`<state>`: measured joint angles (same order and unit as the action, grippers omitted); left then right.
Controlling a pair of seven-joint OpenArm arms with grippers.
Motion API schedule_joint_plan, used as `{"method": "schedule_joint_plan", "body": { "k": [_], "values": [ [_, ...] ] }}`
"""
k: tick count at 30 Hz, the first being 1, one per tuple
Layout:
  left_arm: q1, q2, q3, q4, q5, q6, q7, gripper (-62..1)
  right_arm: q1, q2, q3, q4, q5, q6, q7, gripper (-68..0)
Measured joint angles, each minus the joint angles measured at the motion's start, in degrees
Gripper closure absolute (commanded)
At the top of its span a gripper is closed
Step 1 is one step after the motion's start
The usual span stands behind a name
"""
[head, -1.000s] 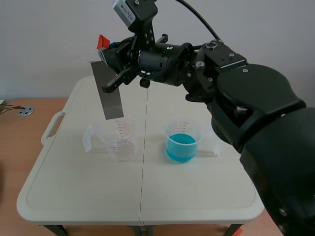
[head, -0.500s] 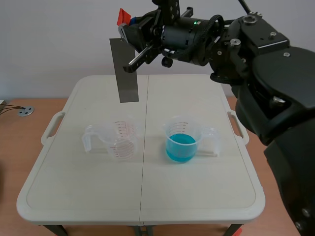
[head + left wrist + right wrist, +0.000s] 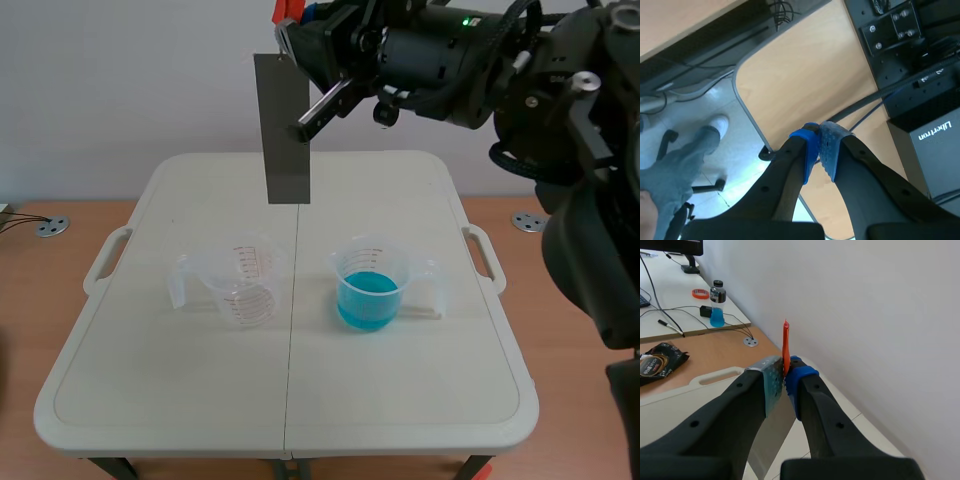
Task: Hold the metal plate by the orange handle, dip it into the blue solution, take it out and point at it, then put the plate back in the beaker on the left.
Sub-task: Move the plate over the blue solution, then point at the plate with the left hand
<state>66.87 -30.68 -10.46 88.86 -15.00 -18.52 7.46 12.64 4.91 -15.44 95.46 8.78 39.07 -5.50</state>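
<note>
Right gripper [image 3: 786,380] clamped on the orange handle [image 3: 785,347]
The metal plate [image 3: 283,130] hangs upright high above the counter [image 3: 400,400], clear of the empty beaker [image 3: 245,283] and the blue-solution beaker [image 3: 370,285]. The left gripper [image 3: 819,150] is closed, pads together, holding nothing. The beaker graduations are too small to read.

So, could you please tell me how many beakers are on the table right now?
2. The empty clear beaker stands left of the middle seam of the table; the beaker with blue solution stands right of it. None appears hidden.
</note>
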Motion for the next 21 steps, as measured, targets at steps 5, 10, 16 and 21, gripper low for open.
{"method": "schedule_joint_plan", "body": {
  "k": [5,10,16,21],
  "values": [
    [0.04,0.02,0.00,0.37,0.00,-0.02,0.00,-1.7,-1.97,0.50,2.91,2.08,0.00,0.70,-0.76,-1.3],
    [0.11,0.02,0.00,1.86,0.02,0.00,-0.50,-1.7,-3.91,0.52,6.08,3.02,-0.02,3.34,-0.85,-1.3],
    [-2.03,-0.72,-0.02,5.66,0.00,0.02,-3.10,-1.7,-4.63,2.54,8.02,3.08,0.02,3.34,-0.55,-1.3],
    [-9.84,-3.10,-0.02,8.96,-2.01,0.04,-3.13,-1.7,-5.01,4.22,9.07,3.08,0.02,3.32,0.11,-1.3]
  ]
}}
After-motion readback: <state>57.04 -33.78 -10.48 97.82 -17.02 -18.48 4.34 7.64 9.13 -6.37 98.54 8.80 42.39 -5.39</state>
